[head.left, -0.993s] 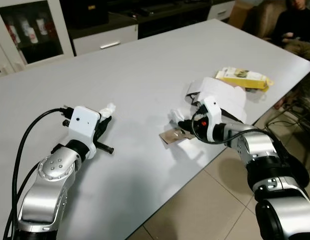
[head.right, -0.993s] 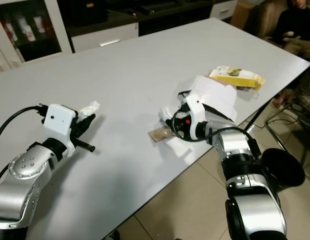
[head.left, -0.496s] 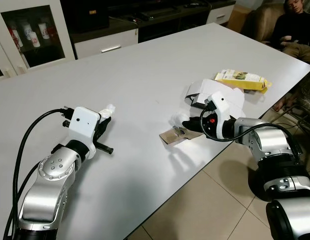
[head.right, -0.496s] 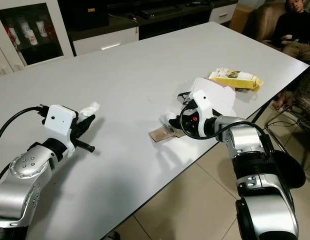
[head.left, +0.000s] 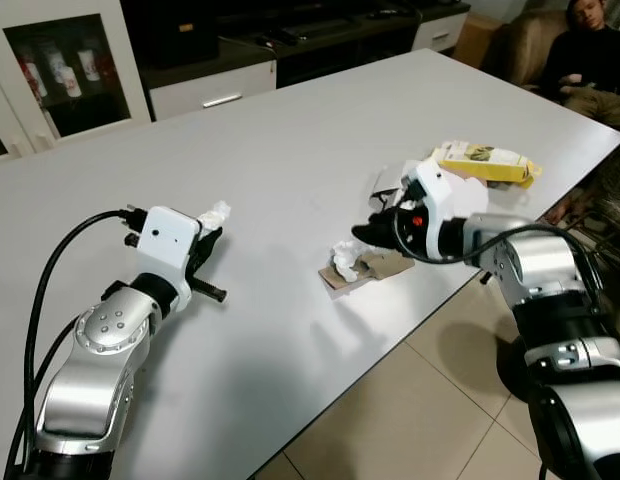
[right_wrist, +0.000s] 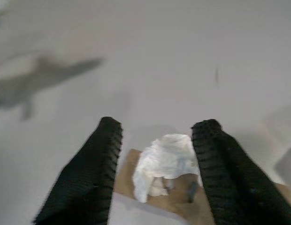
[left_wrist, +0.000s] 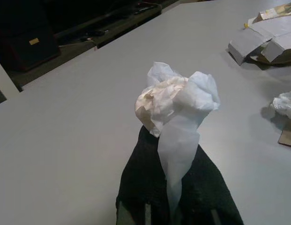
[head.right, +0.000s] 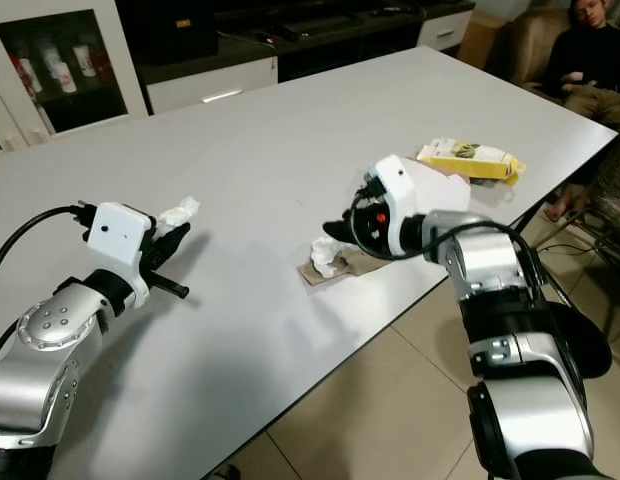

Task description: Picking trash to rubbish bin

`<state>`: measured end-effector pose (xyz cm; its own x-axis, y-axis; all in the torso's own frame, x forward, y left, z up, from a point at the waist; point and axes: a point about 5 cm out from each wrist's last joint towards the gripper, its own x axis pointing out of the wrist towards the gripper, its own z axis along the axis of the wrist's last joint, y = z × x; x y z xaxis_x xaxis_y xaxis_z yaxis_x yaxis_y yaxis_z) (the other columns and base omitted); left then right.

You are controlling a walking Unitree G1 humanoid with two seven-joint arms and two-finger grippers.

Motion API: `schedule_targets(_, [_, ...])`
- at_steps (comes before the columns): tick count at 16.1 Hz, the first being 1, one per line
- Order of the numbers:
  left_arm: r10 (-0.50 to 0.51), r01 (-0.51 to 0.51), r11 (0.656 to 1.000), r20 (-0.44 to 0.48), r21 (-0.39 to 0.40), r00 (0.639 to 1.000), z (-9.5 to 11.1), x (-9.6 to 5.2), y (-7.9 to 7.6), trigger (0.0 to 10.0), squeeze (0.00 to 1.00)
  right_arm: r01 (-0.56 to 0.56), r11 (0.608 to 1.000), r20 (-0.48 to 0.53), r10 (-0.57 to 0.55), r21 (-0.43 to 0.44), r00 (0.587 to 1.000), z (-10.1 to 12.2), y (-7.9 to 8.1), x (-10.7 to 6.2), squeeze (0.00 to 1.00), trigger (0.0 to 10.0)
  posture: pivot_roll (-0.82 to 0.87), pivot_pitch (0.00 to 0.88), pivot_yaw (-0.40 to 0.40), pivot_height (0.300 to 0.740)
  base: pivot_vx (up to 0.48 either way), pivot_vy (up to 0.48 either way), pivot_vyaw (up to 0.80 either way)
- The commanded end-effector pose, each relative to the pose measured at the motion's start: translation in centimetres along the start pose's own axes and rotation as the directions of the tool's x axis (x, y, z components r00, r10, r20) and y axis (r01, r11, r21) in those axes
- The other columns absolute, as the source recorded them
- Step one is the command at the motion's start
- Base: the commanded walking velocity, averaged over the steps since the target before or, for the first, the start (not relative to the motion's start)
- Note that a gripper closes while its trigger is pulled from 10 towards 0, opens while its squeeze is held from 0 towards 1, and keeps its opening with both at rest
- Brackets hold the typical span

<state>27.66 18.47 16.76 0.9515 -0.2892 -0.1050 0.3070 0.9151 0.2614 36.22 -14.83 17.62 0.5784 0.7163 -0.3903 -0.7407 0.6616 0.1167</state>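
Two grippers are busy: the left gripper pinches a crumpled tissue, while the right gripper, fingers spread, hovers over a white wad on brown cardboard. Closing carelessly could snag the cardboard too.
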Motion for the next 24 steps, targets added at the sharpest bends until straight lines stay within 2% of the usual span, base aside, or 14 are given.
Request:
schedule_targets(1, [-0.004, 0.004, 1.0, 0.004, 0.008, 1.0, 0.2, 0.1, 0.2, 10.0, 0.0, 0.053, 0.998, -0.034, -0.054, -0.035, 0.998, -0.2, -0.7, -0.3, 1.0, 10.0, 0.07, 0.001, -0.043, 0.74, 0.0, 0.0, 0.0])
schedule_targets(3, [-0.005, 0.005, 1.0, 0.001, 0.01, 1.0, 0.1, 0.2, 0.2, 10.0, 0.0, 0.149, 0.979, -0.131, -0.167, -0.142, 0.977, -1.7, -1.5, 0.1, 1.0, 10.0, 0.08, 0.0, -0.037, 0.74, 0.0, 0.0, 0.0])
schedule_targets(4, [-0.008, 0.008, 1.0, 0.0, 0.012, 1.0, 0.1, 0.2, 0.2, 10.0, 0.0, 0.153, 0.975, -0.146, -0.176, -0.158, 0.973, -1.9, -1.6, 0.3, 1.0, 10.0, 0.08, 0.0, -0.037, 0.74, 0.0, 0.0, 0.0])
schedule_targets(5, [-0.016, 0.016, 1.0, 0.0, 0.015, 1.0, 0.2, 0.3, 0.1, 10.0, 0.0, 0.152, 0.975, -0.159, -0.178, -0.165, 0.971, -2.1, -1.5, 0.7, 0.6, 10.0, 0.08, 0.001, -0.035, 0.74, 0.0, 0.0, 0.0])
schedule_targets(6, [-0.02, 0.02, 1.0, 0.002, 0.019, 1.0, 0.3, 0.3, 0.1, 10.0, 0.0, 0.176, 0.969, -0.144, -0.201, -0.172, 0.969, -2.1, -1.6, 1.6, 0.0, 10.0, 0.08, 0.007, -0.028, 0.74, 0.0, 0.0, 0.0])
schedule_targets(7, [-0.024, 0.024, 0.999, 0.004, 0.023, 1.0, 0.4, 0.3, 0.1, 10.0, 0.0, 0.196, 0.962, -0.139, -0.224, -0.192, 0.965, -2.1, -1.6, 2.1, 0.0, 10.0, 0.08, 0.011, -0.028, 0.74, 0.0, 0.0, 0.0])
schedule_targets(9, [-0.03, 0.03, 0.999, 0.004, 0.026, 1.0, 0.5, 0.2, 0.1, 10.0, 0.0, 0.205, 0.965, -0.122, -0.226, -0.164, 0.967, -2.3, -1.4, 2.8, 0.0, 10.0, 0.1, 0.022, -0.03, 0.74, 0.0, 0.0, 0.0])
schedule_targets(12, [-0.039, 0.039, 0.999, -0.002, 0.037, 0.999, 0.6, -0.4, 0.3, 10.0, 0.0, 0.278, 0.952, -0.099, -0.291, -0.126, 0.952, -3.2, -1.3, 4.0, 0.0, 10.0, 0.11, 0.039, -0.018, 0.74, 0.0, 0.0, 0.0])
schedule_targets(15, [-0.053, 0.054, 0.998, -0.022, 0.042, 0.998, 0.3, -0.7, 0.2, 10.0, 0.0, 0.318, 0.943, -0.122, -0.328, -0.097, 0.937, -4.5, -0.8, 5.0, 0.0, 10.0, 0.12, 0.054, -0.012, 0.74, 0.0, 0.0, 0.0])
schedule_targets(19, [-0.061, 0.063, 0.997, -0.028, 0.046, 0.998, 0.3, -1.0, 0.2, 10.0, 0.0, 0.29, 0.956, -0.033, -0.289, 0.047, 0.957, -4.4, -0.1, 5.7, 0.0, 10.0, 0.13, 0.055, -0.015, 0.74, 0.0, 0.0, 0.0])
schedule_targets(20, [-0.067, 0.068, 0.997, -0.029, 0.04, 0.997, 0.3, -1.1, 0.1, 10.0, 0.0, 0.28, 0.957, -0.006, -0.28, 0.073, 0.96, -4.3, 0.0, 5.8, 0.0, 2.6, 0.13, 0.051, -0.016, 0.74, 0.0, 0.0, 0.0])
schedule_targets(21, [-0.068, 0.069, 0.997, -0.028, 0.037, 0.997, 0.3, -1.1, 0.0, 10.0, 0.0, 0.277, 0.957, 0.002, -0.278, 0.081, 0.96, -4.3, 0.0, 5.8, 0.0, 0.0, 0.13, 0.054, -0.018, 0.74, 0.0, 0.0, 0.0])
schedule_targets(24, [-0.068, 0.069, 0.997, -0.03, 0.033, 0.997, 0.3, -1.1, -0.1, 10.0, 0.0, 0.267, 0.959, 0.005, -0.269, 0.094, 0.963, -4.6, 0.0, 5.7, 0.0, 0.0, 0.13, 0.052, -0.021, 0.74, 0.0, 0.0, 0.0])
